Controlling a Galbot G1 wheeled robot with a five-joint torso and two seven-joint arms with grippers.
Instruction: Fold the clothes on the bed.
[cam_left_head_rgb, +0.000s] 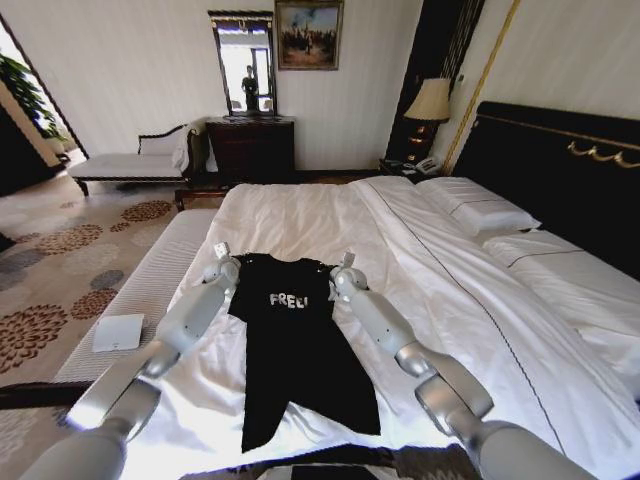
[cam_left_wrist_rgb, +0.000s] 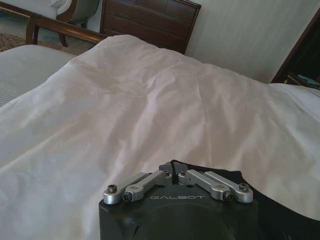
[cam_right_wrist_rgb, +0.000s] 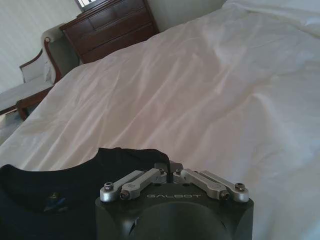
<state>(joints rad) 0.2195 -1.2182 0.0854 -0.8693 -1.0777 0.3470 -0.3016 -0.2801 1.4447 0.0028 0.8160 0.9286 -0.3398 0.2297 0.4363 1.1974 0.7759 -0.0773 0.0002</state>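
Note:
The black T-shirt (cam_left_head_rgb: 295, 340) with white "FREE" lettering lies flat and lengthwise on the white bed (cam_left_head_rgb: 300, 215), collar away from me. My left gripper (cam_left_head_rgb: 224, 258) is at its left shoulder and my right gripper (cam_left_head_rgb: 345, 266) at its right shoulder. In the left wrist view the left gripper (cam_left_wrist_rgb: 173, 167) is pinched shut on the edge of the black fabric (cam_left_wrist_rgb: 280, 212). The right wrist view shows the right gripper (cam_right_wrist_rgb: 170, 167) likewise shut on the shirt's edge (cam_right_wrist_rgb: 50, 195), near the collar.
Wrinkled white duvet stretches beyond the shirt. Pillows (cam_left_head_rgb: 475, 205) and the dark headboard (cam_left_head_rgb: 560, 170) are on the right. A pale striped bench (cam_left_head_rgb: 150, 280) with a white pad (cam_left_head_rgb: 118, 332) runs along the bed's left side. A dresser (cam_left_head_rgb: 250, 148) and chaise (cam_left_head_rgb: 130, 160) stand by the far wall.

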